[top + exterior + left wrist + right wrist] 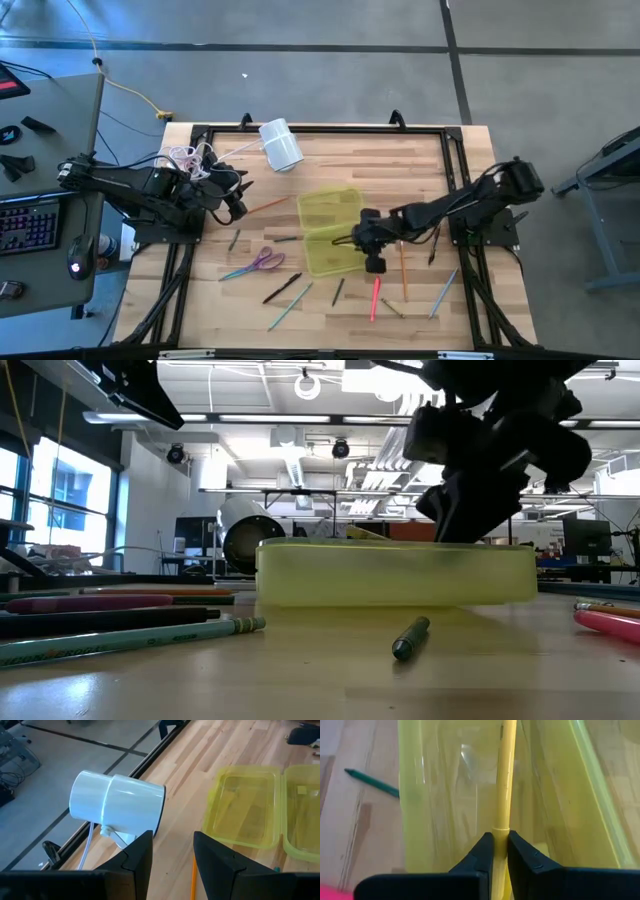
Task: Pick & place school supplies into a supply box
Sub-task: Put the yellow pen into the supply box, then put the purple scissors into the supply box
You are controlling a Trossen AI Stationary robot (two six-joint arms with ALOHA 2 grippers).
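One yellow pencil (503,795) sits pinched between the right gripper's (500,851) fingers, hanging over the open supply box (328,232) at mid-tabletop. Release it tilted and it could catch the box's rim and roll out onto the wood. The left gripper (172,855) waits partly open near the tabletop's left edge.

A light wooden worktop (330,310) with a black frame around its edge stands on a grey floor (540,70). A white cylinder (281,144) lies on its side near the far edge, and a coiled white cord (186,157) sits close by. A desk (60,130) holding a keyboard (28,225) stands alongside.
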